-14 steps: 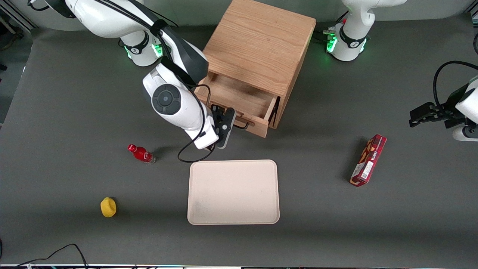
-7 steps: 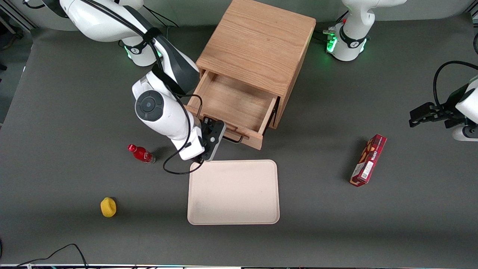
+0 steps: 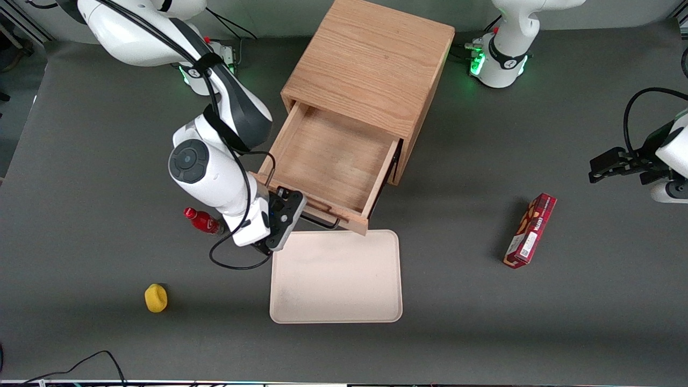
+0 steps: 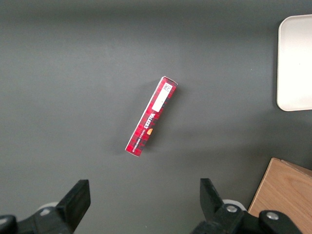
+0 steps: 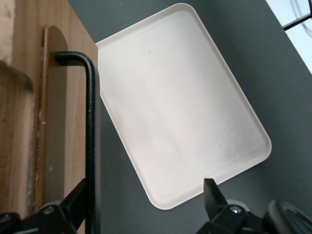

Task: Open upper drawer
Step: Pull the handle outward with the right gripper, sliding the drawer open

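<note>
The upper drawer (image 3: 333,156) of the oak cabinet (image 3: 371,64) stands pulled far out, its bare wooden floor showing. Its front panel (image 3: 322,208) reaches the edge of the beige tray. The long black wire handle (image 3: 322,222) runs along that panel. My right gripper (image 3: 297,214) is at the handle's end toward the working arm. In the right wrist view the gripper (image 5: 144,207) is open, its fingers wide apart, with the handle (image 5: 91,122) lying against the inner face of one finger (image 5: 73,204), next to the drawer front (image 5: 29,97).
A beige tray (image 3: 336,277) lies just nearer the camera than the drawer front, also in the wrist views (image 5: 180,107) (image 4: 295,63). A red bottle (image 3: 203,220) lies beside my arm, a yellow object (image 3: 156,297) nearer the camera. A red box (image 3: 530,230) (image 4: 151,116) lies toward the parked arm's end.
The drawer has slid much farther out of the cabinet. My gripper has moved with the handle toward the camera, up to the tray's edge.
</note>
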You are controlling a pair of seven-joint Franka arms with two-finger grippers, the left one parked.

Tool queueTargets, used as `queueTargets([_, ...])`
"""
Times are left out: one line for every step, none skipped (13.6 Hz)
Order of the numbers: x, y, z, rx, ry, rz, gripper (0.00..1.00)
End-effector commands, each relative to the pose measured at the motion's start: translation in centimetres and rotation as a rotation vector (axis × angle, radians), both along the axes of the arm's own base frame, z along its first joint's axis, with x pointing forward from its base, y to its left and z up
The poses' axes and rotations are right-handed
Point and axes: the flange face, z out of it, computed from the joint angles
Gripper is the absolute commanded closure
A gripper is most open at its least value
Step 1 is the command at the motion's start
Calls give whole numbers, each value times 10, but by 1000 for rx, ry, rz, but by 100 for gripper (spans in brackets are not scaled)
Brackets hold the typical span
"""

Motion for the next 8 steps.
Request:
queueTargets([8,-8,4,2,-26,7,0])
queueTargets([10,-11,5,0,-28,4,0])
queueTargets([12,-13,7,0,-33,-1,0])
queueTargets([12,-14,6,-1,-33,-2,0])
queueTargets([16,-19,8,0,-37,-11,0])
queueTargets([19,-23,11,0,-44,-18,0])
queueTargets([20,-24,13,1,-48,-21,0])
queueTargets([21,-26,15,4,-50,-24,0])
